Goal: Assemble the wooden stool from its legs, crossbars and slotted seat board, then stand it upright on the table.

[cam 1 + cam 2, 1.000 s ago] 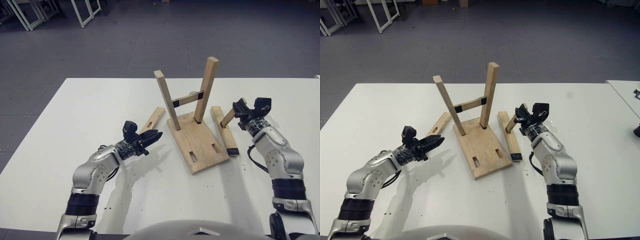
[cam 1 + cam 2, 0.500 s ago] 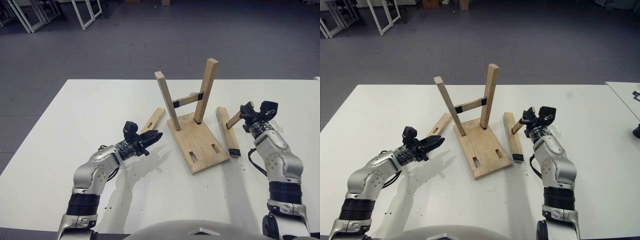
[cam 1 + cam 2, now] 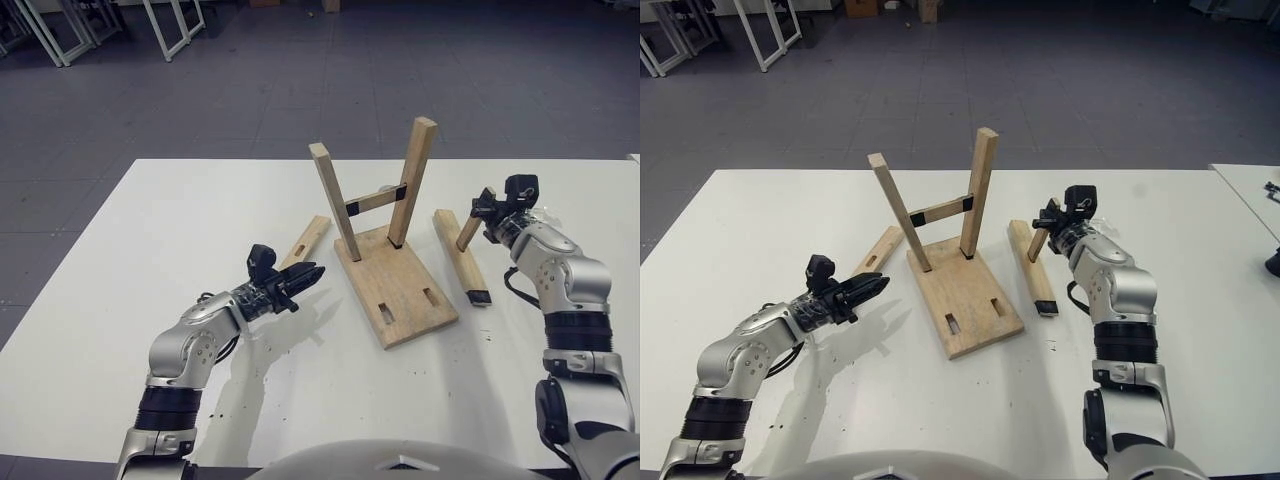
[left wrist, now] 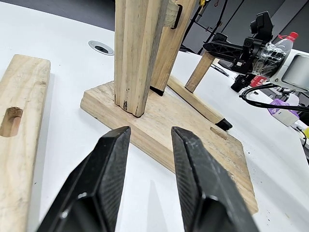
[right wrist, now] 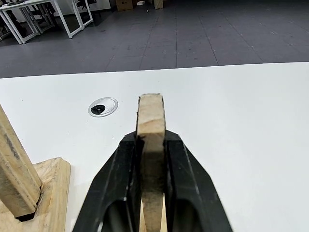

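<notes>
We have the pale wooden slotted seat board [image 3: 397, 290] lying flat in the middle of the white worktop [image 3: 150, 230], two empty slots showing at its near end. At its far end a shorter upright wooden leg [image 3: 333, 200] and a taller upright wooden leg [image 3: 412, 180] are planted in it, both leaning a little and tied together by a short fitted wooden crossbar [image 3: 375, 201]. To the robot's left of the board, just beside it, a loose slotted wooden leg [image 3: 307, 240] lies flat. The left gripper [image 3: 310, 271] hovers low near that leg, released, its black fingers [image 4: 108, 164] apart with nothing between them, pointing at the base of the upright legs. On the other side a loose black-tipped wooden leg [image 3: 461, 258] lies flat alongside the board's right edge. Above it the right gripper [image 3: 482, 211] is clenched on a short loose wooden crossbar [image 5: 150, 123], grasping it near its upper end. That bar slants down and its lower end meets the black-tipped leg. A round grey cable grommet [image 5: 103, 107] sits in the worktop beyond.
</notes>
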